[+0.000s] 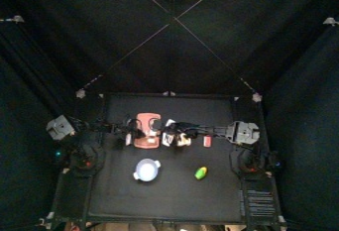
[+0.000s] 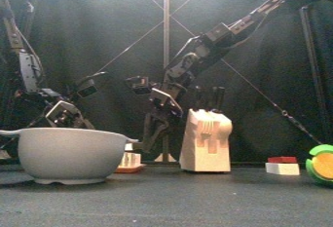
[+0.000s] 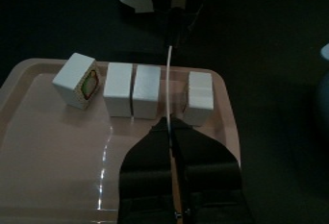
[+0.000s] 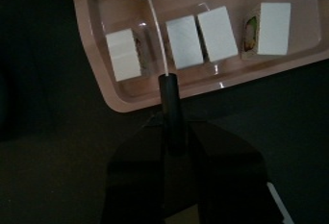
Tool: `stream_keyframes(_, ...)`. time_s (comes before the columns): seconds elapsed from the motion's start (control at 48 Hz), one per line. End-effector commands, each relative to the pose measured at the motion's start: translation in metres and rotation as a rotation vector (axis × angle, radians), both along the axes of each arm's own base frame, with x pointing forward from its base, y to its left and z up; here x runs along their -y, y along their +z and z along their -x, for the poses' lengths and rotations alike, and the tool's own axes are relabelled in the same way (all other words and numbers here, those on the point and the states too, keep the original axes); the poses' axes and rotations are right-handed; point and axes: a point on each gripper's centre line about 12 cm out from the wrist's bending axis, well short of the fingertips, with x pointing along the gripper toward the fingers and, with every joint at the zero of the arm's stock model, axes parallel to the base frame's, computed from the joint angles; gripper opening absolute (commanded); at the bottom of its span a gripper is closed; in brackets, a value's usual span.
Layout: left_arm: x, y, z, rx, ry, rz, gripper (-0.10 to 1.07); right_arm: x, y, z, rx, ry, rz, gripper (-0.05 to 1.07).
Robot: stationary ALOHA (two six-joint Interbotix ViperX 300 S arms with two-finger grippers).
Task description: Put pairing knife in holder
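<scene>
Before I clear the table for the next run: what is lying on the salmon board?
Four white blocks lie in a row on the salmon board. A knife crosses above them; the pincer's own dark body hides part of the board nearest the camera.

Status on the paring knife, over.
Right gripper shut on knife handle; left gripper pinches blade. Knife above board, not in holder. Nothing seen blocking.

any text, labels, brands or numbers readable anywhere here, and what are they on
No text can be read in any view.
One white block on the salmon board has green-and-red filling showing at its end, not lettering.
The holder and the bowl show no lettering.
</scene>
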Motion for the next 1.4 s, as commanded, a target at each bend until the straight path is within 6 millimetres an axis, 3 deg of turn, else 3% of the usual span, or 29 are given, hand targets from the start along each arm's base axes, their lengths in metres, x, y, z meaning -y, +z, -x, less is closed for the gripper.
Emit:
stream_keyframes(0.0,0.001,0.006,-0.003,0.020,-0.014,-0.016,0.20,0.005,0.037,-0.004,0.083,-0.009,0.026,0.44)
stream_keyframes(0.333,0.008,0.020,0.000,0.060,-0.022,-0.036,0.24,-0.005,0.052,-0.004,0.099,0.006,0.018,0.43)
stream_keyframes(0.438,0.012,0.028,0.004,0.084,-0.020,-0.047,0.33,-0.010,0.055,-0.004,0.104,0.010,0.008,0.43)
stream_keyframes(0.646,0.016,0.048,0.012,0.153,0.031,-0.071,0.62,-0.020,0.068,-0.004,0.111,0.029,0.003,0.43)
stream_keyframes(0.771,0.015,0.063,0.015,0.210,0.077,-0.087,0.71,-0.026,0.075,-0.001,0.101,0.035,-0.021,0.43)
stream_keyframes(1.042,0.015,0.090,0.026,0.329,0.178,-0.092,0.72,-0.048,0.107,0.007,0.153,-0.010,-0.191,0.43)
stream_keyframes(1.188,0.022,0.100,0.037,0.378,0.204,-0.109,0.72,-0.057,0.125,0.017,0.151,-0.148,-0.360,0.43)
stream_keyframes(1.375,0.033,0.112,0.051,0.429,0.214,-0.148,0.72,-0.067,0.142,0.031,0.132,-0.322,-0.456,0.43)
